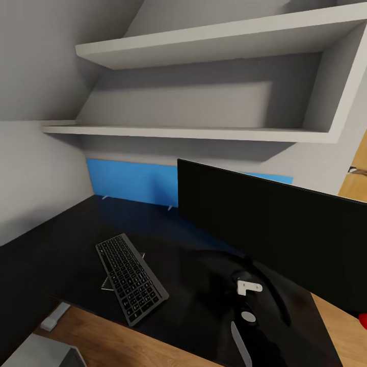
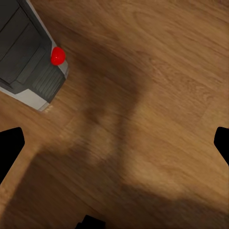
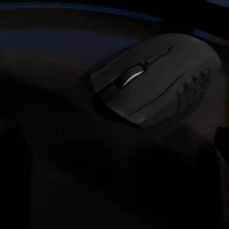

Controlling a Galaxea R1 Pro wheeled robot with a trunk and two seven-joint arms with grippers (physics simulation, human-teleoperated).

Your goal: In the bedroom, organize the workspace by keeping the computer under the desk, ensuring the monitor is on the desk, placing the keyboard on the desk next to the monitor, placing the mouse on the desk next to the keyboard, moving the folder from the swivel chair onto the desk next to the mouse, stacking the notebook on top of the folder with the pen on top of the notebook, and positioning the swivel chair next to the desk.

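keyboard (image 1: 131,278): on black desk (image 1: 61,239), left of monitor (image 1: 275,234)
mouse (image 3: 157,83): on desk, under right gripper
right gripper: jaw state can't tell
left gripper (image 2: 114,143): fingers apart, over wood floor (image 2: 157,71) near computer (image 2: 28,52)

Your desk (image 1: 76,239) has a glossy black top that mirrors the blue panel (image 1: 132,181) at 12 o'clock, which looks smooth and matt. The monitor (image 1: 275,239) is flat black with no glare. The keyboard (image 1: 131,278) has a silver-grey metallic-looking frame and matt dark keys. The shelves (image 1: 204,133) look like smooth, matt pale-grey painted board. The floor (image 2: 143,95) is warm wood with visible grain. The computer (image 2: 28,57) looks like light-grey plastic. The mouse (image 3: 157,83) is matt black plastic.
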